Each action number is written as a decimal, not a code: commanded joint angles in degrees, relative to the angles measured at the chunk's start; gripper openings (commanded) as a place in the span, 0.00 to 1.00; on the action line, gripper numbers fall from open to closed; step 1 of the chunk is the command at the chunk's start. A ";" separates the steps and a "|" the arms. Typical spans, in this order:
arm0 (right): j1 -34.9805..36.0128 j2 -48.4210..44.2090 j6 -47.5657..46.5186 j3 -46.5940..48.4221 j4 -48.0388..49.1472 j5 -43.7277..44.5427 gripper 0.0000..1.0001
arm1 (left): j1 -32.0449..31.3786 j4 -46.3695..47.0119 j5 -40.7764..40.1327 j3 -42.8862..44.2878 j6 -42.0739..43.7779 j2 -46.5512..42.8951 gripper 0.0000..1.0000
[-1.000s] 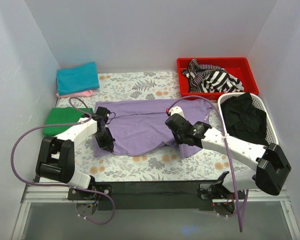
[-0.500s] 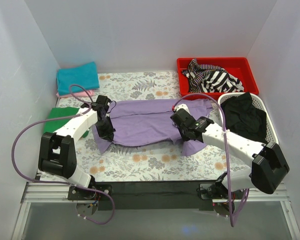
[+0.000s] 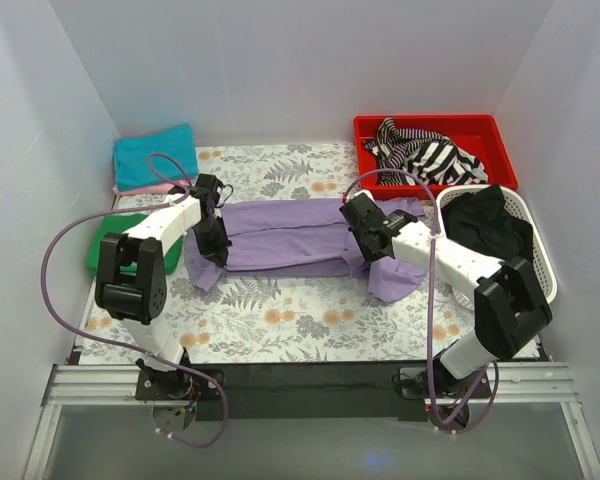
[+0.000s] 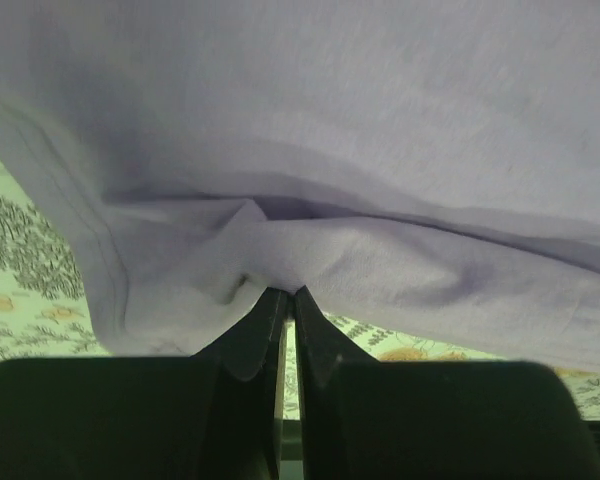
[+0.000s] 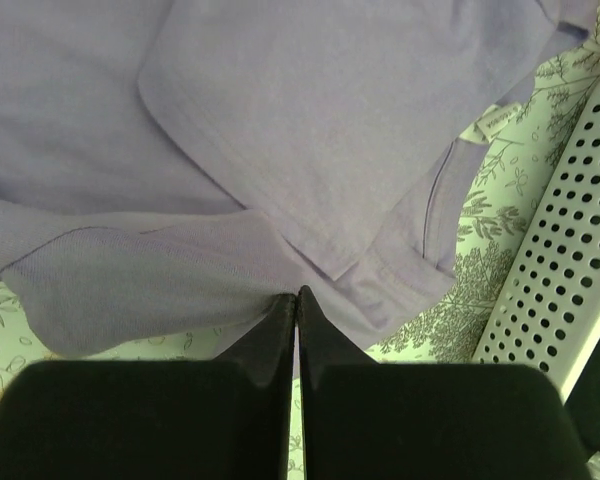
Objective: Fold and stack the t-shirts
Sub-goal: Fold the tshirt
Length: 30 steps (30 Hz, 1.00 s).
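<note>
- Surface: a table (image 3: 280, 325) covered in floral print, enclosed by plain white walls (image 3: 280, 70) on 3 sides.
- Far right: a red tray (image 3: 505, 135) holds a black-and-white striped garment (image 3: 425, 155). Just nearer, a white perforated basket (image 3: 543, 255) holds a black garment (image 3: 490, 235).
- Far left corner: a folded teal t-shirt (image 3: 155, 155) lies on a pink one (image 3: 135, 189), of which only an edge shows. A folded green t-shirt (image 3: 108, 228) lies nearer along the left side, partly under the left arm.
- Task item: the lavender t-shirt (image 3: 290, 235) lies across the middle of the table as a long band, doubled over lengthwise, with a sleeve drooping toward the near edge at each end.
- Left gripper (image 3: 218, 256): at the band's left end, jaws clenched on a bunched fold of the lavender cloth. The wrist view shows the fabric pinched at the fingertips.
- Right gripper (image 3: 372, 252): at the band's right end, beside the basket, jaws pressed together on the hem of the same shirt.
- The shirt spans the gap between the 2 grippers.
</note>
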 commanded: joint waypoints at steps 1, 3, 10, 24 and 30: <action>-1.56 2.37 -2.88 4.12 1.59 -0.56 0.01 | 1.48 0.64 -1.10 4.55 3.57 2.71 0.00; -2.26 4.57 -3.67 5.52 1.77 -1.26 0.01 | 2.10 0.90 -1.10 6.57 4.71 4.22 0.00; -3.93 11.77 -5.95 7.81 2.65 -1.89 0.06 | 3.15 2.48 -0.92 9.21 5.95 9.93 0.09; -8.15 16.97 -6.84 11.77 5.02 -1.52 0.02 | 3.86 0.81 -6.90 25.90 10.43 19.25 0.08; -9.47 16.45 -7.19 11.59 5.90 -1.18 0.71 | 3.86 -1.91 -10.41 27.49 10.43 19.26 0.57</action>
